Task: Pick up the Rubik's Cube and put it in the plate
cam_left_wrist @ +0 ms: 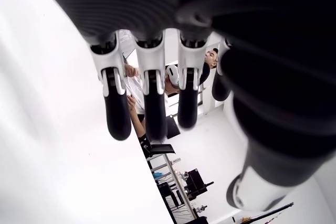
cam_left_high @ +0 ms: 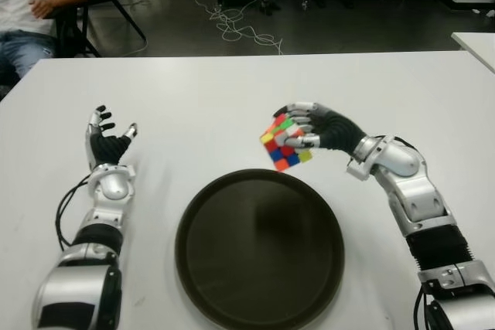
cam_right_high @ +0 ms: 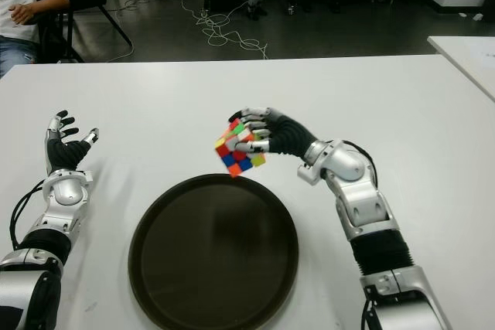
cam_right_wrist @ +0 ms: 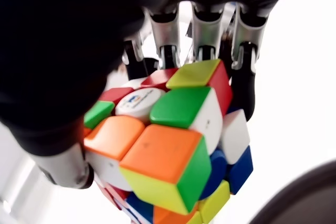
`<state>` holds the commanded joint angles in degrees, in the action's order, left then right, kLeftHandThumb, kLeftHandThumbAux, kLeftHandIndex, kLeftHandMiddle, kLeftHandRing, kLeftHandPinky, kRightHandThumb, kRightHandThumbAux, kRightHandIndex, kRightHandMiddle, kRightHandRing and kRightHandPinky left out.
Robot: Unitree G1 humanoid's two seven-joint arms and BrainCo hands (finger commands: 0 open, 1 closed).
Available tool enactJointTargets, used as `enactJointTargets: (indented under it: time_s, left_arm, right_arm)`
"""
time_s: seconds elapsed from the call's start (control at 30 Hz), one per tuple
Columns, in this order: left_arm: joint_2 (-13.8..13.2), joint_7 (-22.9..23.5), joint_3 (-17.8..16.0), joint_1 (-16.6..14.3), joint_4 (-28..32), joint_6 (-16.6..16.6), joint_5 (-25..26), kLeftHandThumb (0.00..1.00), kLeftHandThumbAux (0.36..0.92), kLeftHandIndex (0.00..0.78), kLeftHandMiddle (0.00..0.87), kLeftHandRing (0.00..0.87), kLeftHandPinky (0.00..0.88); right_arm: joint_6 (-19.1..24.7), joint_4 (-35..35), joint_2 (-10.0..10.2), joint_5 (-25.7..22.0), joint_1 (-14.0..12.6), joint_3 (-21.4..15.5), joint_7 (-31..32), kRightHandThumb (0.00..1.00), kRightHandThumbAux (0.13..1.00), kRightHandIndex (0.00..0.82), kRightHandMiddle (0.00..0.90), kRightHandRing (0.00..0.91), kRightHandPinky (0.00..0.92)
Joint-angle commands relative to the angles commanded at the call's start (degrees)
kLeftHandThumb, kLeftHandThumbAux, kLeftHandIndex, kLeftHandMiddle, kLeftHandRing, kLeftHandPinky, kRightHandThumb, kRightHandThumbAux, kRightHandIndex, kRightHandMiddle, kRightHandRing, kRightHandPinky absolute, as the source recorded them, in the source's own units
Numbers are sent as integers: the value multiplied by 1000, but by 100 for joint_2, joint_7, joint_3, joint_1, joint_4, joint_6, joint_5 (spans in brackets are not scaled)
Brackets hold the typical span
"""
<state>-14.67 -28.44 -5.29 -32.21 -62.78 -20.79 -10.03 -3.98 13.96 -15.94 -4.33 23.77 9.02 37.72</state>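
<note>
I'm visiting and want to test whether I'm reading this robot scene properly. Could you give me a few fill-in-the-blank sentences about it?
1. The Rubik's Cube is held in the robot's ____ hand.
2. The cube hangs over the far rim of the round, dark ____, tilted on a corner.
3. The left hand shows left of the plate with its fingers ____ and holding nothing.
4. The inside of the plate is ____.

Missing words: right; plate; open; empty

Head stereo pair overlooking table [cam_left_high: 232, 98], wrist cameras close behind fingers [cam_left_wrist: 152, 103]
</note>
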Motion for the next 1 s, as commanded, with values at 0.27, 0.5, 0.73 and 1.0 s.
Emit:
enactJointTargets:
  time_s: [0.27,0.5,0.73,1.0]
  left_arm:
    - [-13,56,-18,2,-23,-42,28,88,754,124,193,216,263]
    - [-14,19,-15,1,-21,-45,13,102,768,150,205,227,276]
    - [-21,28,-11,-1,-22,-35,9,88,764,133,205,232,288]
    - [-26,8,2,-6,-34,1,-9,88,763,129,191,209,243]
  right_arm:
    - [-485,-34,-188,638,-104,336,-70,702,718,440,818,819,810]
    - [-986,-101,-281,791,-179,474,4,697,720,439,828,832,832]
    - [-2126,191,-417,970,-116,586,69,689,723,438,853,862,864]
    - [-2478,401,-394,688,-89,576,313,687,724,439,838,846,839]
